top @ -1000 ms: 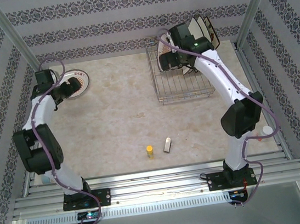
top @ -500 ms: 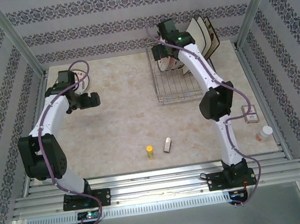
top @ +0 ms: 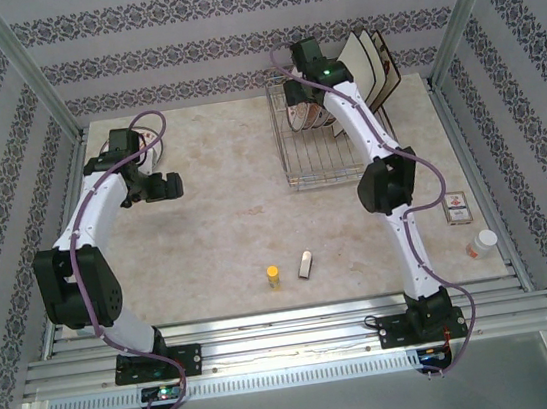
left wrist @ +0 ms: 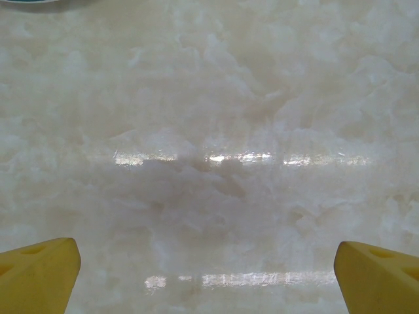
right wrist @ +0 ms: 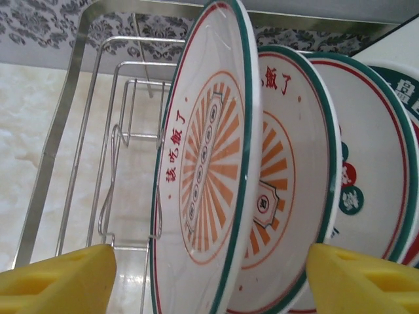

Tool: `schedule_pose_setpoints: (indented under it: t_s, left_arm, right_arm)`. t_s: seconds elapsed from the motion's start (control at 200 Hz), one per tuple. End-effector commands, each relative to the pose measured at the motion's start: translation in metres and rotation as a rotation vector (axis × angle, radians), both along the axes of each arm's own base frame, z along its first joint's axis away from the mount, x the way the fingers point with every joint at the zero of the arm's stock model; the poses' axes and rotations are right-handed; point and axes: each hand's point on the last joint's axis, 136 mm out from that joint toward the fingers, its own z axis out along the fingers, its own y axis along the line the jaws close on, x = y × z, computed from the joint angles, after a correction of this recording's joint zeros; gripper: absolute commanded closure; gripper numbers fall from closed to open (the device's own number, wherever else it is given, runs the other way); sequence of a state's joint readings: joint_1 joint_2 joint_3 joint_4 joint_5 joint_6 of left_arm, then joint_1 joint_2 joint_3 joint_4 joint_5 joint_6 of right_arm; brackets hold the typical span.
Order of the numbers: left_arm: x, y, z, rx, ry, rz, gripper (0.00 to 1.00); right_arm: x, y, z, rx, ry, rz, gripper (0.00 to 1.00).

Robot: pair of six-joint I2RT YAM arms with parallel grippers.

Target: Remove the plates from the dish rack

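Cam up top: my right gripper [top: 298, 95] over dish rack [top: 333, 156], plates [top: 308, 115] upright under fingers. L wrist: left gripper [left wrist: 209, 275] wide open, empty, above table [left wrist: 209, 98]. R wrist: jaws apart, nothing held, straddling two plates; I'd centre on front plate [right wrist: 209, 163] rim only.

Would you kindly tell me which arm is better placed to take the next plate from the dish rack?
Right: the right fingers straddle the front plate in the dish rack; the left fingers hang over the table, away from it.
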State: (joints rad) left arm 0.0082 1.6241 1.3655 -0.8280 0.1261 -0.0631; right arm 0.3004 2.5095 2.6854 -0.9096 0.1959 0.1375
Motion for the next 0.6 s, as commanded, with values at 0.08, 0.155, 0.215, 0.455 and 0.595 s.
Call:
schedule_pose_setpoints:
  t_s: [0.08, 0.155, 0.215, 0.455, 0.595]
  left_arm:
    - [-0.007, 0.001, 0.006, 0.022, 0.02, -0.014, 0.0]
    - [-0.007, 0.002, 0.006, 0.025, 0.02, -0.013, 0.0]
    - [-0.007, 0.002, 0.007, 0.026, 0.02, -0.013, 0.0]
    - [-0.008, 0.003, 0.006, 0.031, 0.02, -0.01, 0.0]
    - [-0.008, 0.004, 0.006, 0.038, 0.018, -0.007, 0.0]
  right_arm:
    - [0.017, 0.011, -0.004, 0.056, -0.046, 0.006, 0.33]
    - [0.02, 0.013, -0.006, 0.06, -0.053, 0.002, 0.38]
    - [0.022, 0.014, -0.009, 0.06, -0.057, -0.003, 0.41]
    - [0.025, 0.015, -0.003, 0.057, -0.087, -0.026, 0.76]
    - [0.023, 0.015, 0.004, 0.057, -0.094, -0.029, 0.94]
